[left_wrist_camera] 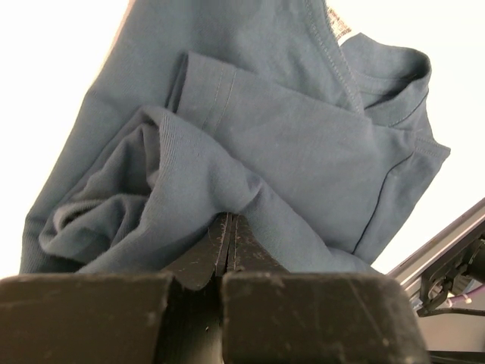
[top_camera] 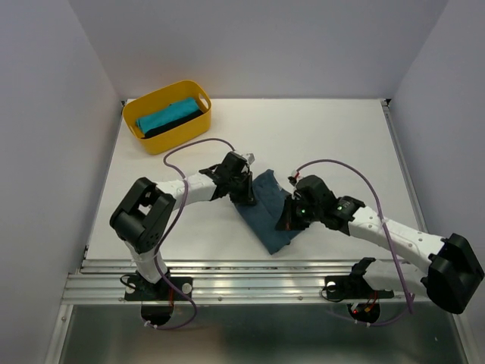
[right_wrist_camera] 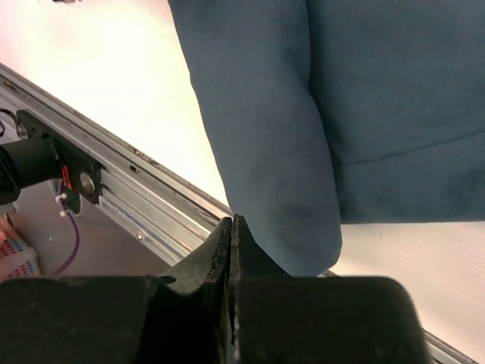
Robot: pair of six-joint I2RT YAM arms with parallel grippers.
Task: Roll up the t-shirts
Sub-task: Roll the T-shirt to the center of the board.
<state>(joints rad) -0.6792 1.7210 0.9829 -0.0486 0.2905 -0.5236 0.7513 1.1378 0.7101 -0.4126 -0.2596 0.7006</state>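
1. The slate-blue t-shirt [top_camera: 267,214] lies folded in a strip on the table [top_camera: 341,136], close to the front rail [top_camera: 250,274].
2. Danger here: an uneven tug would bunch it worse, or drag it over that rail.
3. The left gripper [left_wrist_camera: 229,227] is clamped on a bunched fold. The right gripper [right_wrist_camera: 233,227] is closed at the shirt's side edge, possibly pinching nothing.

The white desk [top_camera: 341,136] carries a yellow basket [top_camera: 173,135] at its far left corner and a slate-blue tee [top_camera: 267,220] near the front edge.
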